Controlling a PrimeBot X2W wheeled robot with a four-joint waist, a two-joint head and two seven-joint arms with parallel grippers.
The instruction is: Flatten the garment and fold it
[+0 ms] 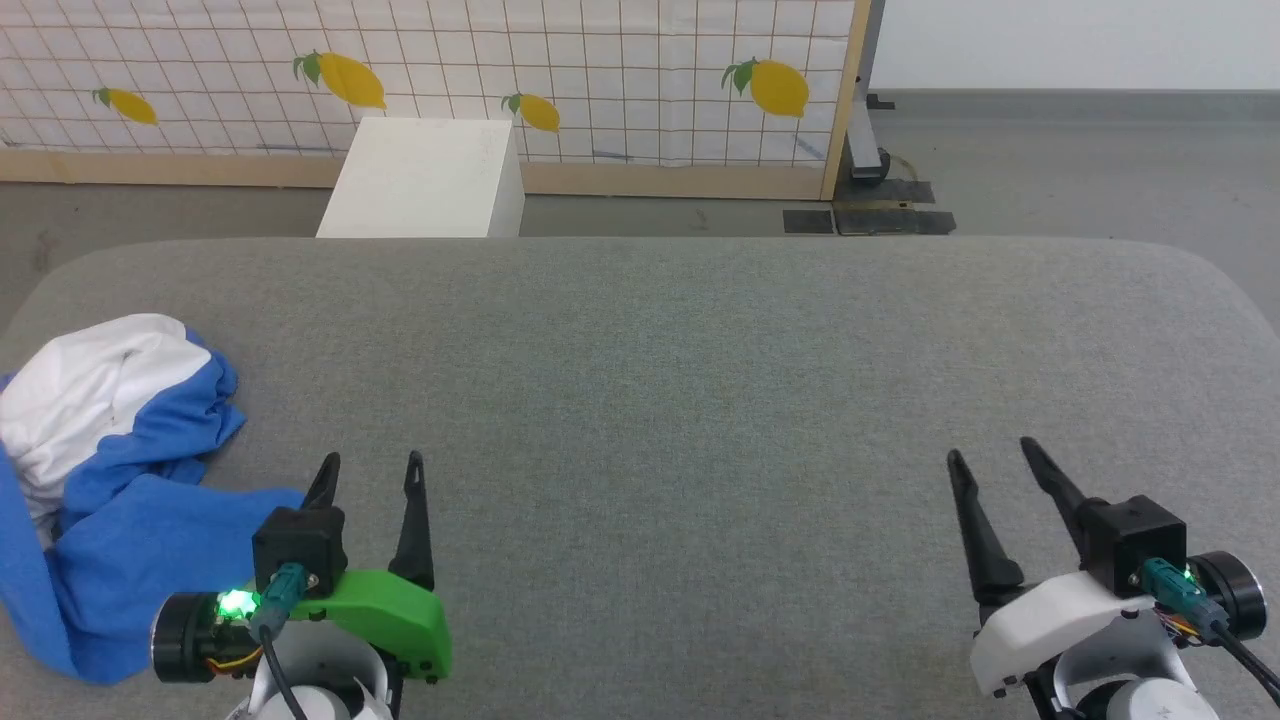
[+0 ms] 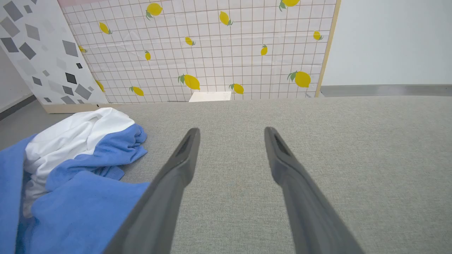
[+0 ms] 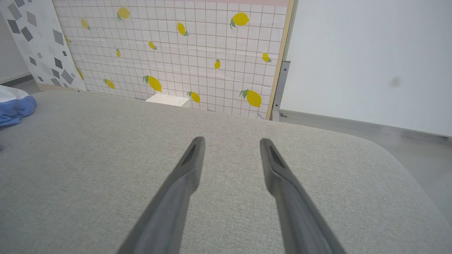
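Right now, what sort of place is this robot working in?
Likely a staged test room, not a home: a lemon-print backdrop on a wooden frame, a bare grey floor, and a grey fabric-covered table with one crumpled shirt on it.

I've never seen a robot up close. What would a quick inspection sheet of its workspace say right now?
Surface: grey fabric-covered table, smooth, rounded corners.
Job's things: garment, white and blue, crumpled in a heap at the table's left end; not flattened, not folded, not held.
Clutter: nothing seen.
Grippers: left gripper open above bare table, right beside the garment; right gripper open above bare table, far from it. Nothing between either pair of fingers.
Cables: teal-plugged cable at the left wrist, another at the right, both behind the fingers.
Surroundings: lemon-print panel, white box on the grey floor, speckled panel.
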